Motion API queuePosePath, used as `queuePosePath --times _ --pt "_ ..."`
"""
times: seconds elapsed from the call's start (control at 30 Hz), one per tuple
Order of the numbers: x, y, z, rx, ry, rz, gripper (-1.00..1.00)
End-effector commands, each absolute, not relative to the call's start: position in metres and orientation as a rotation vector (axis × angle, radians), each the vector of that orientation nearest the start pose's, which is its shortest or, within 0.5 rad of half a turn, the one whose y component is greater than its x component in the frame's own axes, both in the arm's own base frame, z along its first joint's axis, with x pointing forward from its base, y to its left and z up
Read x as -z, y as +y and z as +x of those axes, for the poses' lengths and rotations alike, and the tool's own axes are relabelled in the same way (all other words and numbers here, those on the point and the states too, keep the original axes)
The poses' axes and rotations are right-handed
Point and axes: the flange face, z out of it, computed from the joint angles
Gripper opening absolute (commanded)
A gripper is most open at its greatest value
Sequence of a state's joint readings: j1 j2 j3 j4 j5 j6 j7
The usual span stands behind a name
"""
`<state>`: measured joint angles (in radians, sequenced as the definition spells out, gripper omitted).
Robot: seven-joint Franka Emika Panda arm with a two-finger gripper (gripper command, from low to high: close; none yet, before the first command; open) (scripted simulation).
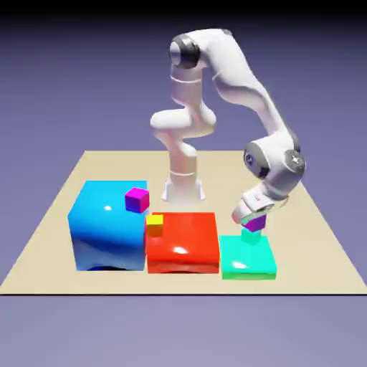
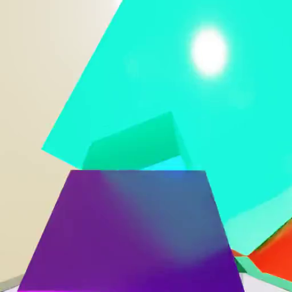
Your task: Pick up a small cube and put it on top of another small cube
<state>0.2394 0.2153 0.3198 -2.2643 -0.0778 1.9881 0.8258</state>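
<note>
Where the fingers (image 1: 252, 217) come down at the exterior view's right, you see them clamped on the small purple cube (image 1: 255, 224), which hangs just above the small teal cube (image 1: 251, 237). Whether the two cubes touch, you cannot tell from either view.

In the hand view the purple cube (image 2: 131, 231) fills the bottom of the picture and hides the fingertips. The teal cube (image 2: 137, 145) shows directly beyond it, partly shaded.

The teal cube sits on the large flat teal block (image 1: 248, 259), near that block's far edge. In the hand view the block (image 2: 228, 125) spreads bright behind both cubes.

Just beside the teal block, toward the exterior view's left, lies the large red block (image 1: 183, 242), with a small yellow-orange cube (image 1: 155, 225) on its far left corner. Next over stands the large blue block (image 1: 107, 226), taller, carrying a small magenta cube (image 1: 137, 200) at its right edge.

All blocks rest on the tan table (image 1: 43, 236).
</note>
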Motion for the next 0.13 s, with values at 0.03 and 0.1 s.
queuePosePath --times 0.03,0.1 --pt "-0.273 0.258 0.415 -0.640 0.351 -3.363 1.00" --pt "-0.290 0.261 0.419 -0.641 0.350 -3.363 1.00"
